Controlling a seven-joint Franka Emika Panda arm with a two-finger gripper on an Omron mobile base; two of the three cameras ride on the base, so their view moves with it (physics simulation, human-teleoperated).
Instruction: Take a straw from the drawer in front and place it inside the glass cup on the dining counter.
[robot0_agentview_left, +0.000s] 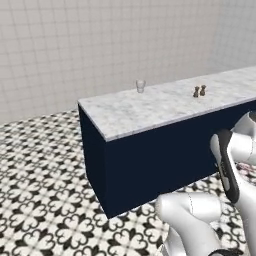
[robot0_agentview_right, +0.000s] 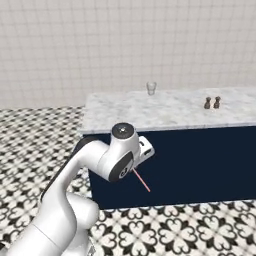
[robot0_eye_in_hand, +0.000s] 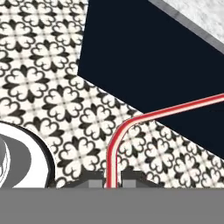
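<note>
With our gripper (robot0_eye_in_hand: 109, 183) clenched on the straw (robot0_eye_in_hand: 114, 148), which bends off toward 2 o'clock in the hand view, we should lift it upright above the cup (robot0_agentview_right: 151, 88) near the counter's (robot0_agentview_right: 170, 112) far edge before lowering.

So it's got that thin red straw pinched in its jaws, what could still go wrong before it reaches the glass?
The straw is very thin and pinched near one end between the shut jaws, so it could slip or swing as the arm moves. The glass cup sits at the far edge of the dining counter, so a slightly misaimed straw might nudge it over or off. The cup's mouth looks narrow, and the straw's bent, trailing end makes aiming harder.
</note>
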